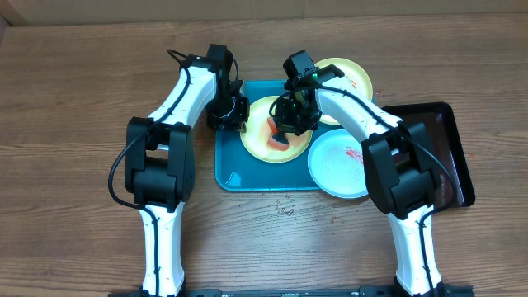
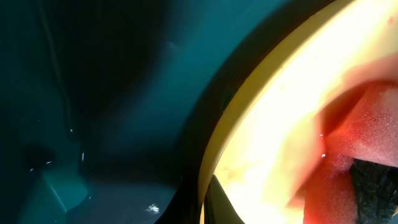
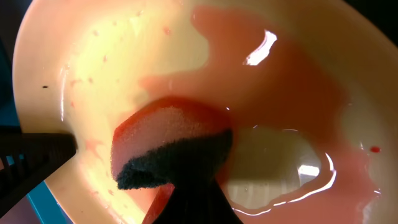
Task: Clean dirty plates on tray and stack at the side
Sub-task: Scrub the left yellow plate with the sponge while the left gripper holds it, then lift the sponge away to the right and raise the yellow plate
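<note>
The right hand (image 1: 290, 122) pinches a red sponge (image 3: 168, 134) against the wet yellow-rimmed plate (image 1: 257, 140) beneath it, on the tray (image 1: 235, 172). Press evenly and sweep through the pink puddle (image 3: 280, 93) ahead of it. The left hand (image 1: 230, 115) sits at the plate's rim; its grip I cannot tell.

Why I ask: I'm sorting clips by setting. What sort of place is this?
Probably a lab bench staged for dishwashing, not a kitchen: robot arms at a wooden table, a turquoise tray with red-smeared plates, a sponge on one.
</note>
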Robot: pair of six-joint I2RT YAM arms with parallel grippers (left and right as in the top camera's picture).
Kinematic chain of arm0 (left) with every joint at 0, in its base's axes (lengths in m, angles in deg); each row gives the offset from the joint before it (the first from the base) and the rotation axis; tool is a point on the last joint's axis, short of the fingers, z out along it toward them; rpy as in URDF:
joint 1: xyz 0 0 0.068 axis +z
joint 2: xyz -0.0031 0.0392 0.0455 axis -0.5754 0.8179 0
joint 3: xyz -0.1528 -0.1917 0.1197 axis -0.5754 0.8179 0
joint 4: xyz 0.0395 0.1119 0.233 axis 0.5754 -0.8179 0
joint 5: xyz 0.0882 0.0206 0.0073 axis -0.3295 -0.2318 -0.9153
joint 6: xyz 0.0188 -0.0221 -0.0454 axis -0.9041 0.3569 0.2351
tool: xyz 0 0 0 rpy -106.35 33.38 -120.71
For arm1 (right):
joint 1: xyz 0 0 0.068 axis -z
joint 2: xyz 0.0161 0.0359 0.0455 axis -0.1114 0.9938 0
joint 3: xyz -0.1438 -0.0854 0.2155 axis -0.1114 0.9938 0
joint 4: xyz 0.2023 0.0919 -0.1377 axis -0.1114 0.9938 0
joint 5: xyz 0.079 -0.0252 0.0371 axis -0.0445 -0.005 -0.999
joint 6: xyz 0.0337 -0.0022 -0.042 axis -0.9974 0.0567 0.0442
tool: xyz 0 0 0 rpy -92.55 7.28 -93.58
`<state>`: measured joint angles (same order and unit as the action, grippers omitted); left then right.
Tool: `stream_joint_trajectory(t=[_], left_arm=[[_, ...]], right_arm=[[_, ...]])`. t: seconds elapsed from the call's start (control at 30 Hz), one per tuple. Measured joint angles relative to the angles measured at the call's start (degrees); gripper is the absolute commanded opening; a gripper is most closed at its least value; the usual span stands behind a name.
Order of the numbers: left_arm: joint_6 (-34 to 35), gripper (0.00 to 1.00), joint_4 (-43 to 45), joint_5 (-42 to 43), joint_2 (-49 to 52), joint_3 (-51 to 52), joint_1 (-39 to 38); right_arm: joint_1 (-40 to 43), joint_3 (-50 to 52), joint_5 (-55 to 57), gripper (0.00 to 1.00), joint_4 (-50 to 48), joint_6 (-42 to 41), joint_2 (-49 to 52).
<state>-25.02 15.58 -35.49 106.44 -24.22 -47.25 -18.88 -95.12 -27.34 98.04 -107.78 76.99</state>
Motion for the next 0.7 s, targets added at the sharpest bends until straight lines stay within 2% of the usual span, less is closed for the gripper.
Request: stream_joint_trajectory(t=[0.23, 0.37, 0.7], left_arm=[[0.2, 0.04, -2.1, -0.3, 0.0, -1.3, 0.5], [0.2, 0.04, -3.7, -3.7, -0.1, -2.9, 0.6], [-0.5, 0.04, -5.2, -14.3, -10.2, -4.2, 0.5]], right_arm=[[0.2, -1.4, 0.7, 0.04, 4.2, 0.3, -0.6], [1.4, -3.3, 1.6, 0.04, 9.0, 0.9, -3.3], [8.7, -9.4, 2.4, 0.04, 14.8, 1.6, -23.9]])
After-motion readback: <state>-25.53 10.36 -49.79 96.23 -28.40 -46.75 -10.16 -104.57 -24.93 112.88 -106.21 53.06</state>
